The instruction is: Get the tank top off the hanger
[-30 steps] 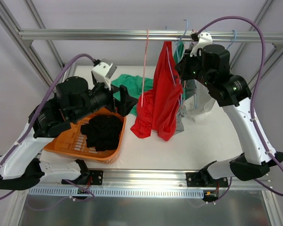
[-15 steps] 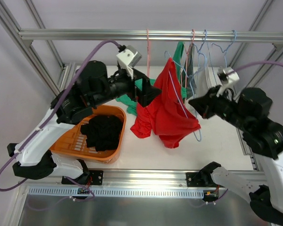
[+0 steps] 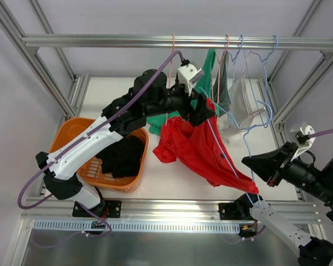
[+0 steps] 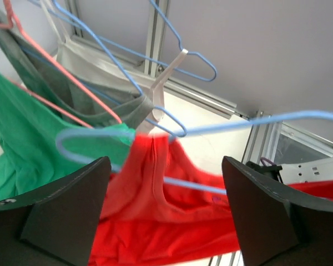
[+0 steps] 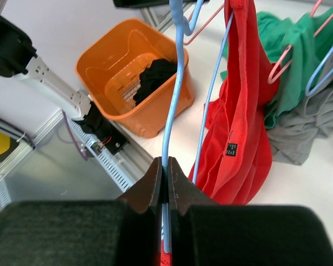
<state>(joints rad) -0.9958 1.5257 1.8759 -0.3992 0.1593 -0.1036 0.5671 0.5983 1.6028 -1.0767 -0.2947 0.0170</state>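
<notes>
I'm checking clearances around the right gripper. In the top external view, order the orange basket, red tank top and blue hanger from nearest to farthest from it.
1. Blue hanger, pinched in the right gripper.
2. Red tank top, just to its left.
3. Orange basket, far left.

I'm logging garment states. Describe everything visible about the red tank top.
The red tank top is thin, soft-looking knit with a small black label. It hangs on a light blue wire hanger, pulled out slantwise toward the right gripper, whose jaws pinch the hanger. Open jaws of the left gripper straddle its shoulder.
</notes>
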